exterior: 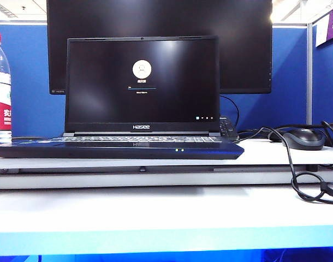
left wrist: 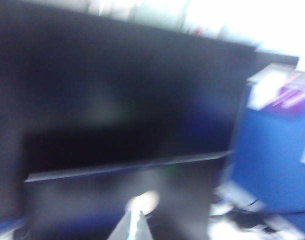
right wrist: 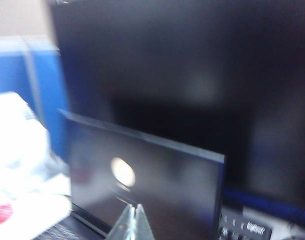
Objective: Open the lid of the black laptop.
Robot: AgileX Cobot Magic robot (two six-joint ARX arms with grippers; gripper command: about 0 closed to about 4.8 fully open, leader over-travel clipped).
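The left gripper (left wrist: 134,227) shows in its blurred wrist view only as a pale pointed tip facing the lit screen; its fingers look pressed together there, and it is shut on nothing. The right gripper (right wrist: 134,225) appears the same way in its own wrist view, a pale translucent wedge before the screen, and its fingers are together too. Neither gripper appears in the exterior view.

The wide slim black laptop with a bluish sheen (exterior: 117,148) sits on a white raised platform (exterior: 275,155), two small green lights on its front edge. Its thin black rectangular lid (exterior: 142,84) stands upright and open, the screen showing a login circle and "Hasee" on the lower bezel. Behind the laptop stands a larger black monitor (exterior: 243,49). Left of the laptop is a clear plastic bottle with a red label (exterior: 0,87); right of it lies a dark grey mouse (exterior: 303,138) with black cables (exterior: 308,185).
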